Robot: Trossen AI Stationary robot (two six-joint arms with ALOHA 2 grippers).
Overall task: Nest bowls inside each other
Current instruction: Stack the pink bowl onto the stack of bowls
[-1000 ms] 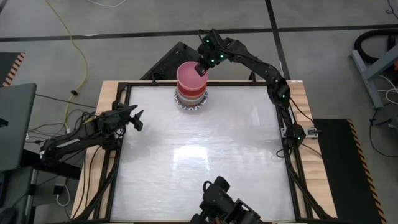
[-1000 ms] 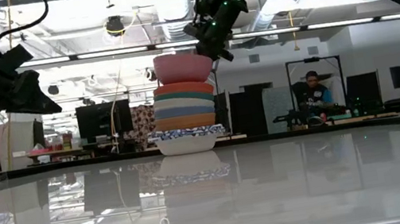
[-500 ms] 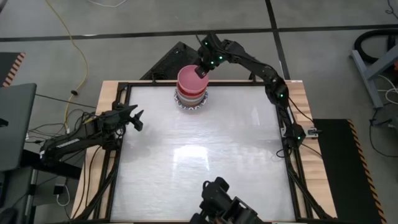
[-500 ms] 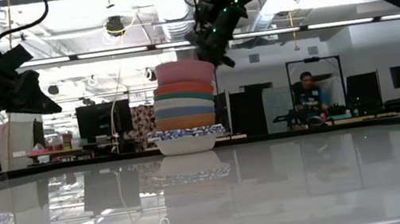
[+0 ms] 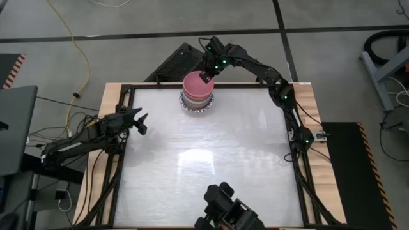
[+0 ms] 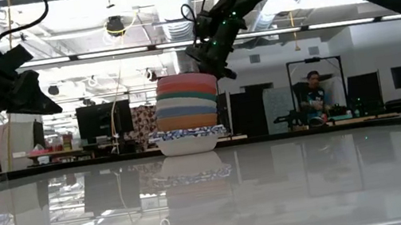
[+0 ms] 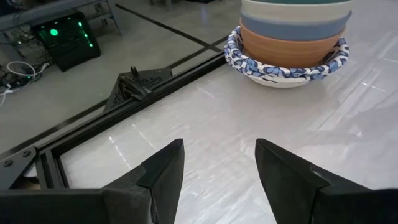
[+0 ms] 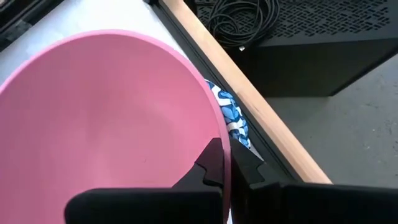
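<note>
A stack of nested bowls (image 5: pixel 196 97) stands at the table's far edge, resting on a white bowl with a blue-patterned rim (image 6: pixel 187 137) that sits on the tabletop. Orange, blue, cream, green and red bowls (image 6: pixel 186 107) sit above it. The pink bowl (image 5: pixel 195 85) is on top, sunk into the stack, and my right gripper (image 5: pixel 206 75) is shut on its far rim. My left gripper (image 5: pixel 142 122) hangs open over the table's left edge, with nothing between its fingers (image 7: pixel 165 171). My right gripper pinches the pink bowl's rim (image 8: pixel 219 138) on the side toward the table's far edge. One finger (image 8: pixel 210 163) is inside the bowl and the other (image 8: pixel 249 167) outside. The fingers slant down from the far side. The bowl sits upright, nested in the stack's top.
A black perforated box (image 5: pixel 174 64) and cables (image 8: pixel 245 18) lie just beyond the wooden far edge (image 8: pixel 249 99). A dark device (image 5: pixel 223 209) sits at the near edge. The white tabletop (image 5: pixel 204 160) is bare in the middle. A person (image 6: pixel 315 94) sits far behind.
My right gripper has moved down with the pink bowl. A second ago the bowl was held above the stack; now it has sunk into the red bowl on top, and only its rim shows above.
</note>
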